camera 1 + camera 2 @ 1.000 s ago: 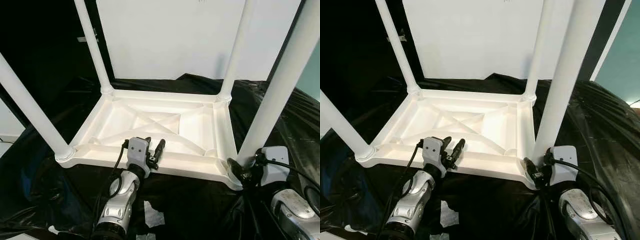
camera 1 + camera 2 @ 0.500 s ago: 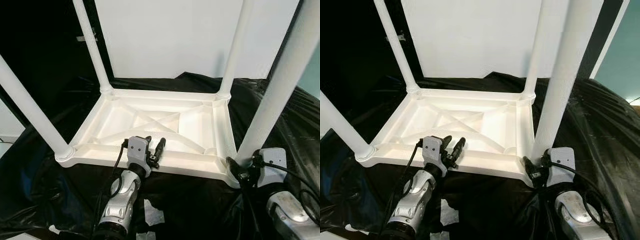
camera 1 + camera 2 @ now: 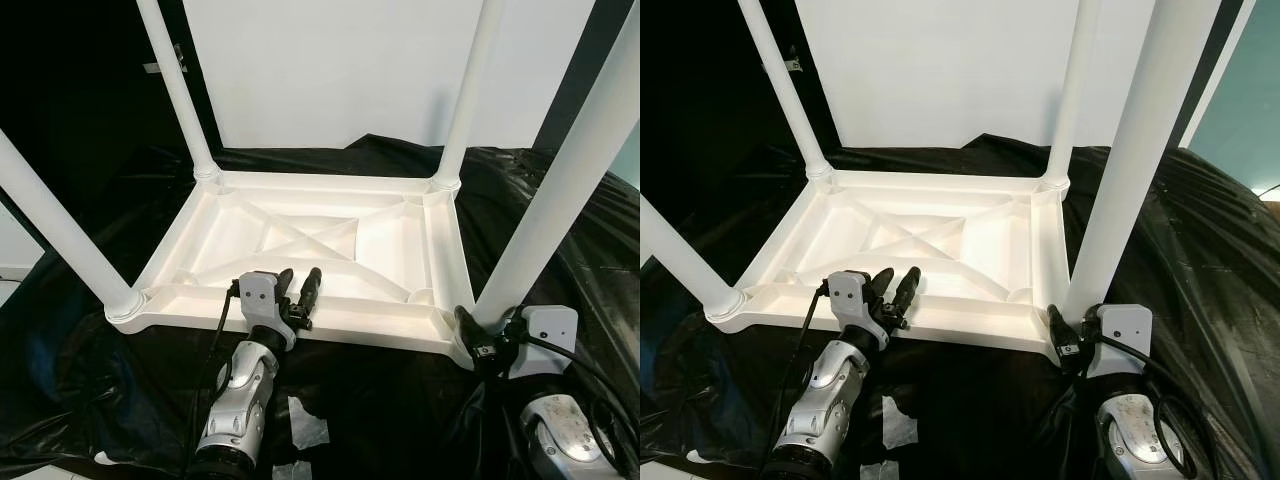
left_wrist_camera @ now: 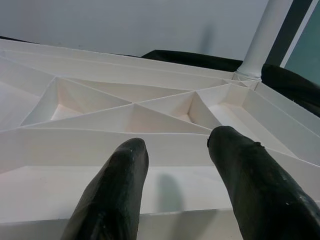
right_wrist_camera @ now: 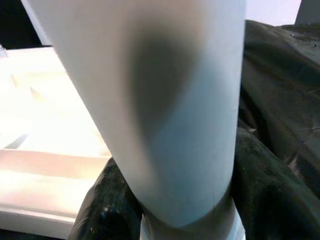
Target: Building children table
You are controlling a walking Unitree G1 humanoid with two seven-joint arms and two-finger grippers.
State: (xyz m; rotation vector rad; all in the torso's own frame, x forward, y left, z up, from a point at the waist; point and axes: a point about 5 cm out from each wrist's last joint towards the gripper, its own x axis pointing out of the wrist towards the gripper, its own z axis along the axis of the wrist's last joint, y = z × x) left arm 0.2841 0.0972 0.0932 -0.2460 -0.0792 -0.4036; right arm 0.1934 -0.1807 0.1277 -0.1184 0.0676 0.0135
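Observation:
A white plastic children's table (image 3: 400, 250) lies upside down on black sheeting, its ribbed underside facing up. Its legs stand upright at the corners. My left gripper (image 3: 298, 277) is open, its two black fingers (image 4: 120, 190) resting over the table's near rim, apart from each other with nothing between them. My right gripper (image 3: 1072, 335) sits at the foot of the near right leg (image 3: 560, 190). In the right wrist view that leg (image 5: 165, 100) stands between the two fingers (image 5: 100, 215), which press on either side of its base.
Crinkled black plastic sheeting (image 3: 90, 400) covers the ground around the table. White scraps (image 3: 308, 432) lie on it beside my left arm. A white panel (image 3: 330, 70) stands behind the table, and a teal wall (image 3: 1240, 110) lies to the right.
The camera has shifted slightly. My left gripper has slid a little to the left along the near rim. The right gripper stays at the leg's foot, its forearm lower in view.

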